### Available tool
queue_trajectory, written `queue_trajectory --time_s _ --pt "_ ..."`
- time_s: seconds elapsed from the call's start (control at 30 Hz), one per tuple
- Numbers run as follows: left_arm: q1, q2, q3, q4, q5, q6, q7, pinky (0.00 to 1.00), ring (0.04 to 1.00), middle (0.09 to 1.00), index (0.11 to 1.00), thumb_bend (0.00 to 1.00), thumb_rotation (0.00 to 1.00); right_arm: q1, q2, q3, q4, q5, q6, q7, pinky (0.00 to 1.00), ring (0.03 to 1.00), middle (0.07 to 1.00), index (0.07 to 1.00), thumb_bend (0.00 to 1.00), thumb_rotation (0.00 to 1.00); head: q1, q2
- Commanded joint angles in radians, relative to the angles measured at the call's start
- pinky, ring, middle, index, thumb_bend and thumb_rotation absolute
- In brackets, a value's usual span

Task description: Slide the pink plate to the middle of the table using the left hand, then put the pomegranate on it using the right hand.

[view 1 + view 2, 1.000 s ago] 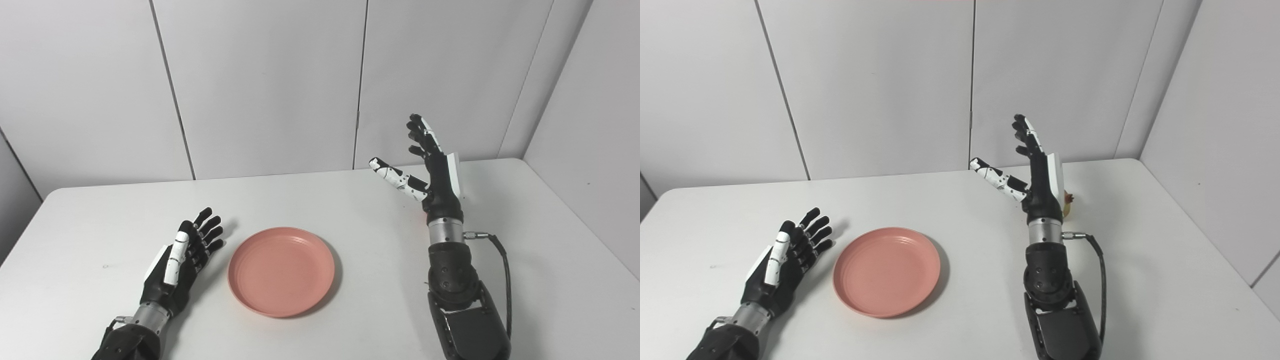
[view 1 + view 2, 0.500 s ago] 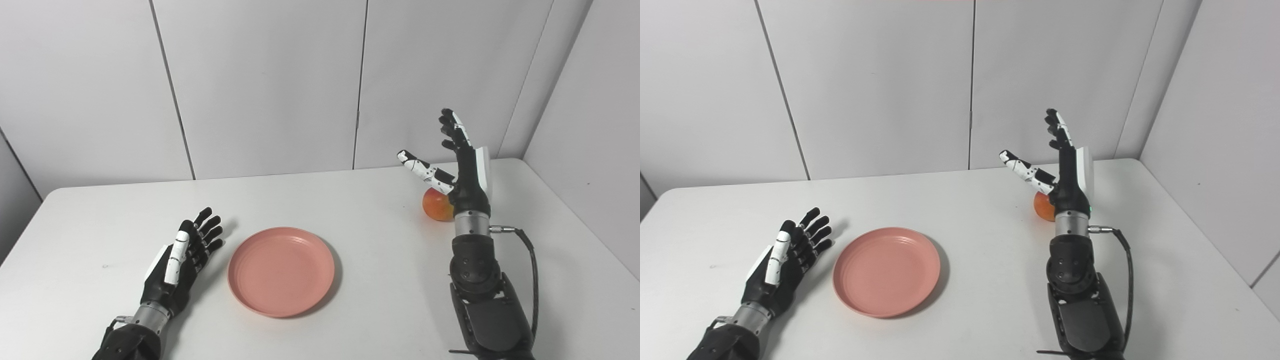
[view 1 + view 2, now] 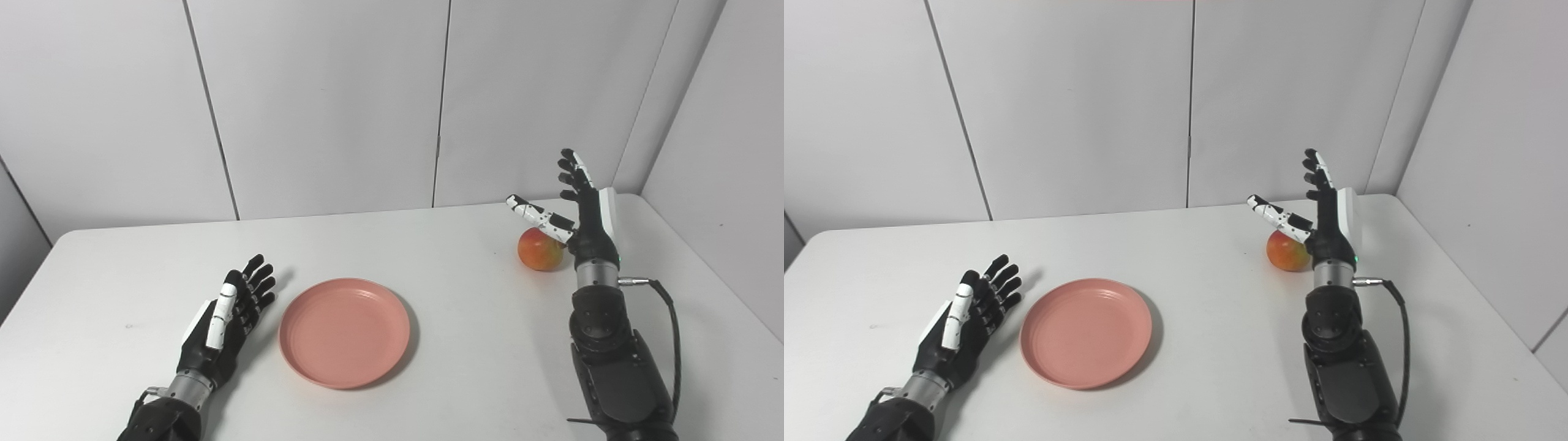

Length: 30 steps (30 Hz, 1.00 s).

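Right of plate (image 3: 345, 331): pomegranate (image 3: 539, 249) beside right robot hand (image 3: 582, 211), fingers spread, empty. Left robot hand (image 3: 229, 312) spread too. Risk: thumb nudge rolls fruit off table (image 3: 459, 367).

left hand (image 3: 228, 315) flat (fingers spread), right hand (image 3: 585, 214) raised open

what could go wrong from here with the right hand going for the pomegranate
The round red-and-yellow pomegranate sits loose on the white table, and the open right hand is beside it with only the thumb above it. A sideways nudge during closing could roll it away, perhaps toward the far right edge. The shallow pink round plate has a low rim, so a careless release may let the fruit roll off. The open left hand lies close beside the plate.
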Motion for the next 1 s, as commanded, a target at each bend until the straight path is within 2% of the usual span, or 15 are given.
queue_trajectory --time_s 0.0,0.23,0.4,0.7,0.97 --pt "-0.010 -0.005 -0.004 -0.003 -0.012 -0.031 -0.017 0.97 0.972 0.969 0.968 0.67 1.00 -0.058 -0.028 0.008 -0.006 -0.021 0.021 -0.008 0.78 0.843 0.875 0.895 0.71 0.41 -0.001 -0.001" --pt "-0.010 -0.001 -0.007 -0.005 -0.011 -0.027 -0.018 0.97 0.975 0.973 0.972 0.67 1.00 -0.072 -0.048 0.019 0.049 -0.051 0.058 -0.018 0.76 0.854 0.896 0.913 0.75 0.39 -0.001 0.002" --pt "-0.010 -0.002 -0.007 -0.008 -0.012 -0.021 -0.017 0.97 0.974 0.972 0.972 0.67 1.00 -0.078 -0.061 0.033 0.090 -0.056 0.057 -0.022 0.77 0.861 0.893 0.910 0.78 0.36 -0.001 0.002" --pt "-0.008 -0.002 -0.008 -0.022 -0.012 -0.012 -0.016 0.97 0.976 0.973 0.971 0.67 1.00 -0.086 -0.079 0.066 0.133 -0.077 0.091 -0.012 0.78 0.877 0.908 0.924 0.87 0.38 0.004 0.008" --pt "-0.009 -0.004 -0.008 -0.025 -0.014 -0.010 -0.016 0.97 0.975 0.972 0.971 0.67 1.00 -0.088 -0.084 0.086 0.156 -0.072 0.101 0.002 0.78 0.879 0.908 0.925 0.89 0.33 0.006 0.010"
